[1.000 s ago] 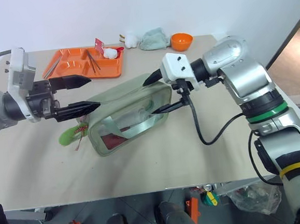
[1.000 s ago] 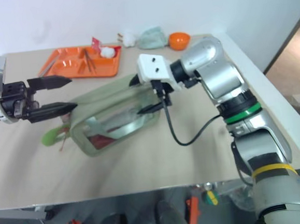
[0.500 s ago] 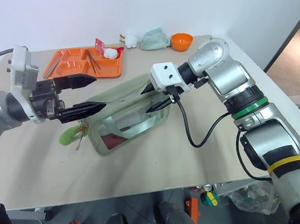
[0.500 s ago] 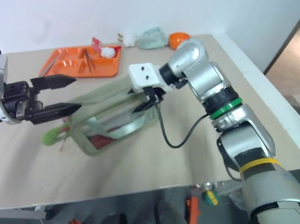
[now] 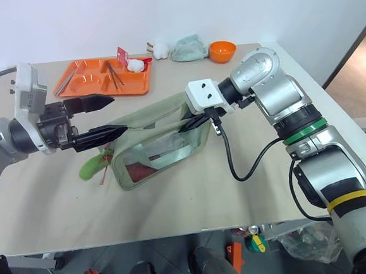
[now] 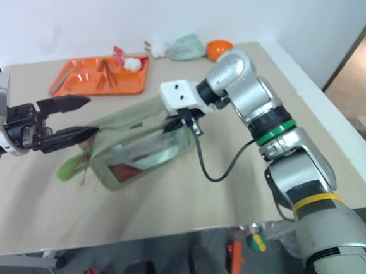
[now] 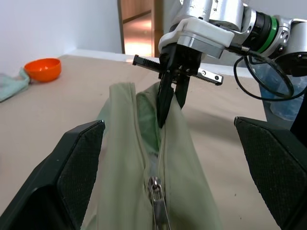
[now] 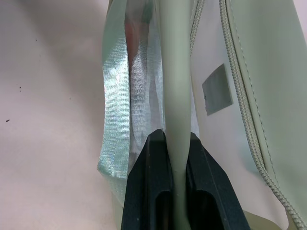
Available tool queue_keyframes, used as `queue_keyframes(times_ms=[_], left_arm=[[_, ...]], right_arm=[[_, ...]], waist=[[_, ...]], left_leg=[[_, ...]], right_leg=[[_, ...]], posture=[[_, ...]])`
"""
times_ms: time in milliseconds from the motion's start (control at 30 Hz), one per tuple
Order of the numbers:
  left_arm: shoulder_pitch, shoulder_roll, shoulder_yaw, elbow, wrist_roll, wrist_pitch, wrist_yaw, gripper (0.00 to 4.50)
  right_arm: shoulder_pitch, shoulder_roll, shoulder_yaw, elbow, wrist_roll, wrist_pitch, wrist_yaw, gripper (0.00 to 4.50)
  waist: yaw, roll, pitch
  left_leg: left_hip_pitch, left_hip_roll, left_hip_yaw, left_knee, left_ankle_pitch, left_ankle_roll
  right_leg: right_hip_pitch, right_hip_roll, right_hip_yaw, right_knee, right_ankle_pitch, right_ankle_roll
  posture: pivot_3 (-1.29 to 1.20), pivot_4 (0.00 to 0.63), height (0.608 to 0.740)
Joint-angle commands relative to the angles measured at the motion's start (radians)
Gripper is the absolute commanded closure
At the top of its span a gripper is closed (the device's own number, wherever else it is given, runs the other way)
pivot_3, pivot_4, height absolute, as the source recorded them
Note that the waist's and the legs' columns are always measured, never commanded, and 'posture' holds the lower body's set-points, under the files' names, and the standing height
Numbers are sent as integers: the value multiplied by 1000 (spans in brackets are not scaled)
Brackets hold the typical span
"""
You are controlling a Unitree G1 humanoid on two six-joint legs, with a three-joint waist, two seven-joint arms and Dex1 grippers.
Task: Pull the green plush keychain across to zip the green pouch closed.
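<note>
Since a second ago your right gripper has shut its jaws, and they now pinch a fold of fabric at the far end of the green pouch; the right wrist view shows the pale green edge squeezed between the two black fingers. Your left gripper has its jaws wide apart and holds nothing; it hovers above the near end of the pouch, with the metal zipper pull just under it. The green plush keychain lies on the table beside that end, touching the pouch by its reddish cords, and no finger touches it yet.

I think the risks are these. If your right pinch is only on thin fabric, the pouch can slip out when you pull the keychain toward it; then the bag slides and the zipper does not run. If you lift the right hand too much, the mouth folds and the slider can jam. Your left fingers can also catch the cords or the strap instead of the plush body. An orange tray and an orange bowl stand well apart, at the back of the table.
</note>
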Motion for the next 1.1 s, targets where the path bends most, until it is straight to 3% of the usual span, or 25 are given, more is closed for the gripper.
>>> queue_keyframes(times_ms=[33, 467, 633, 1100], left_arm=[[-9, -2, 35, -27, -15, -11, 11, 0], [55, -72, 59, -80, -49, -18, 75, 0], [48, -92, 39, -73, -39, -28, 76, 0], [35, -85, 50, -61, -51, -20, 67, 0]], right_arm=[[-39, 8, -54, 53, -27, 82, -98, 4469], [-1, -192, -94, -249, -44, 407, -113, 4469], [-20, -196, -97, -307, -36, 459, -124, 4469], [177, -168, -81, -647, 35, 701, -203, 4469]], waist=[[0, 0, 0], [24, 1, 0], [22, 1, 0], [23, 0, 0]], left_leg=[[0, 0, 0, 0, 0, 0], [-1, -1, -2, 0, 1, -1], [0, 0, -2, 0, 1, -1], [0, 0, -2, 0, 1, -1]], right_leg=[[1, 0, 0, 0, 0, 0], [1, -1, -2, -1, 0, 1], [0, 1, -2, -1, 0, 0], [1, 0, -2, -1, -1, 0]], posture=[[0, 150, 740], [0, 150, 740], [0, 150, 740], [0, 150, 740]])
